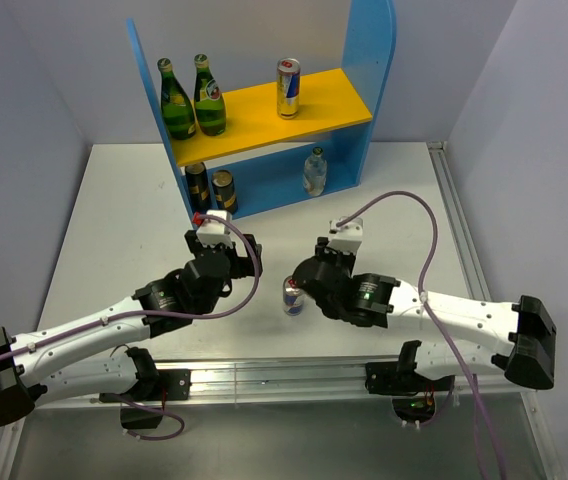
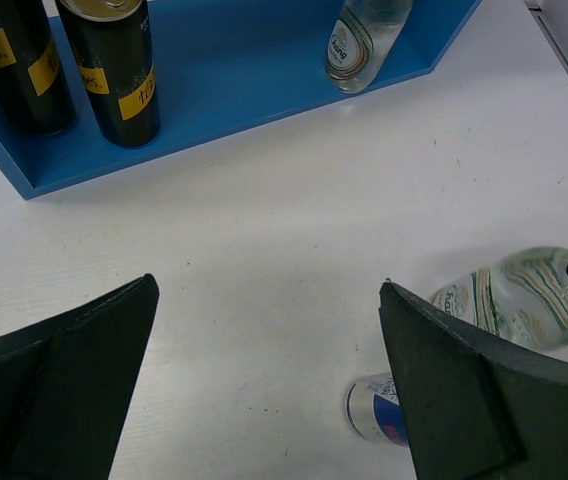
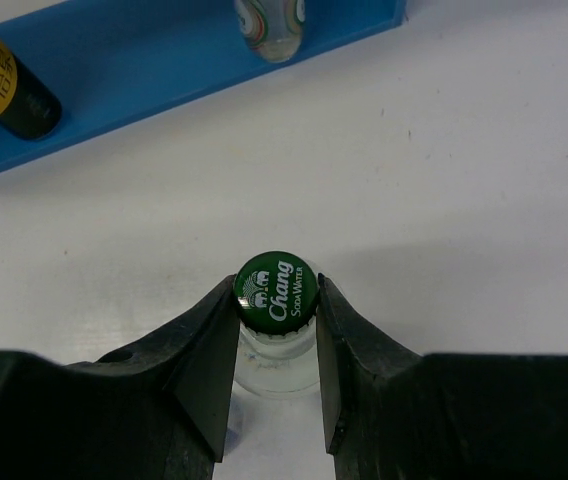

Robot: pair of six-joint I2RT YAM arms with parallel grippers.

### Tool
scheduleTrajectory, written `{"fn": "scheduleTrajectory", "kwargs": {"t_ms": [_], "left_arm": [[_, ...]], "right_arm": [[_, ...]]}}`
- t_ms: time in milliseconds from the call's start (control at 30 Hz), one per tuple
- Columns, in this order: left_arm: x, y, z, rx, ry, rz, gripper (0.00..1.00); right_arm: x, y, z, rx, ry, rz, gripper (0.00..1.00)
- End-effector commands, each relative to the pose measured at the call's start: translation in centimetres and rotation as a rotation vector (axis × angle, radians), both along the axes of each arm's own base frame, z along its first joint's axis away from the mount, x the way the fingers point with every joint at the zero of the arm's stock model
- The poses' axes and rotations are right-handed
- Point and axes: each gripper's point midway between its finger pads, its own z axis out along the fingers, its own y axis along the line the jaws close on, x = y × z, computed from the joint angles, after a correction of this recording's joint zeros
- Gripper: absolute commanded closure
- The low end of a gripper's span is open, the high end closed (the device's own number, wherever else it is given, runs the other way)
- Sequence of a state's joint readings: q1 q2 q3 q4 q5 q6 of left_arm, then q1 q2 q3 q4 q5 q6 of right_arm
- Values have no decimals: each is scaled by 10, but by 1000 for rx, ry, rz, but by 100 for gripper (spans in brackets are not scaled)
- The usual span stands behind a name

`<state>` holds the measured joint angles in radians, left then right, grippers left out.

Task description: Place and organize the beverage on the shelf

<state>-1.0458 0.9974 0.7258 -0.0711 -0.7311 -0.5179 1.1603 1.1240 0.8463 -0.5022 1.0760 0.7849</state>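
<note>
The shelf (image 1: 254,112) stands at the back with a yellow upper board and blue sides. The upper board holds two green bottles (image 1: 176,100) and a blue-and-silver can (image 1: 288,88). The lower level (image 2: 234,80) holds two dark cans (image 1: 210,187) at the left and a clear bottle (image 1: 314,172) at the right. My right gripper (image 3: 276,305) is shut on the neck of an upright clear bottle with a green cap (image 3: 276,290), which also shows in the left wrist view (image 2: 519,300). A second blue-and-silver can (image 1: 292,297) stands on the table beside it. My left gripper (image 2: 269,335) is open and empty.
Grey walls close in the table on the left, the back and the right. A metal rail (image 1: 284,375) runs along the near edge by the arm bases. Another rail (image 1: 454,220) runs along the table's right side.
</note>
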Motion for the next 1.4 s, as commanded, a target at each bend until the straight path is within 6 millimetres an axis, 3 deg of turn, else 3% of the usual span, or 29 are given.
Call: {"fn": "scheduleTrajectory", "kwargs": {"t_ms": [0, 167, 333, 467, 567, 667, 700, 867, 1367], "left_arm": [[4, -1, 10, -36, -23, 14, 1], [3, 0, 9, -38, -26, 15, 1], [3, 2, 8, -33, -28, 17, 1], [3, 2, 9, -36, -31, 13, 1], [2, 1, 8, -37, -29, 8, 1], [3, 2, 8, -34, -30, 12, 1], [3, 2, 7, -33, -28, 10, 1], [3, 3, 5, -26, -28, 16, 1], [6, 1, -4, 3, -19, 20, 1]], "right_arm": [[30, 13, 36, 95, -124, -47, 100], [63, 27, 41, 113, -143, -45, 100], [105, 39, 32, 114, -123, -45, 100], [140, 43, 49, 132, -159, -72, 100], [165, 52, 47, 100, -156, -84, 100], [181, 58, 61, 111, -179, -88, 100], [188, 57, 55, 93, -172, -94, 100], [214, 63, 68, 101, -205, -112, 100], [273, 56, 65, 92, -270, -196, 100]]}}
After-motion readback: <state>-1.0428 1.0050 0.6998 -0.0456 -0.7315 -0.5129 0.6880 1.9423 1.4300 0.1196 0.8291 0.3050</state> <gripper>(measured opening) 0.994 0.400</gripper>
